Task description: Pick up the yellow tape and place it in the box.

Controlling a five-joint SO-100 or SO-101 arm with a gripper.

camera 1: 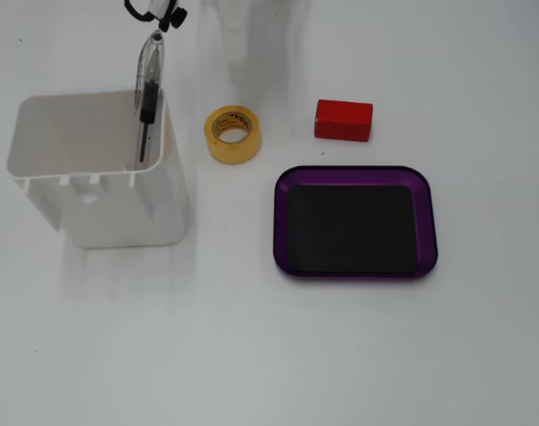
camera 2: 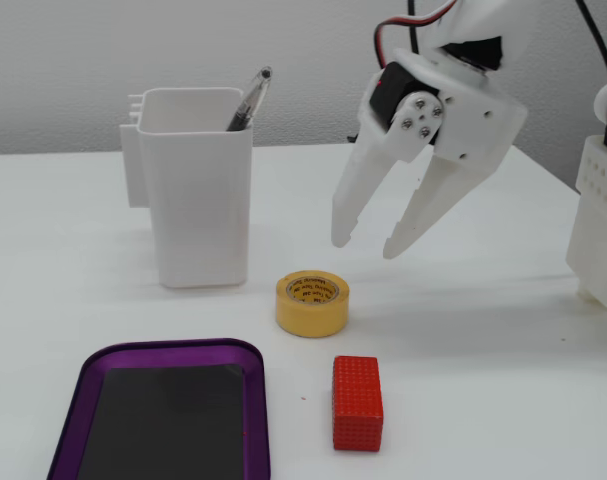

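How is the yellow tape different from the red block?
The yellow tape is a round ring with a hole in the middle; the red block is a solid box shape with corners. The tape is yellow with a tan printed core; the block is red with a bumpy surface. In the side fixed view the tape sits nearer the white bin, the block nearer the camera. Both rest on the white table, and nothing touches either.
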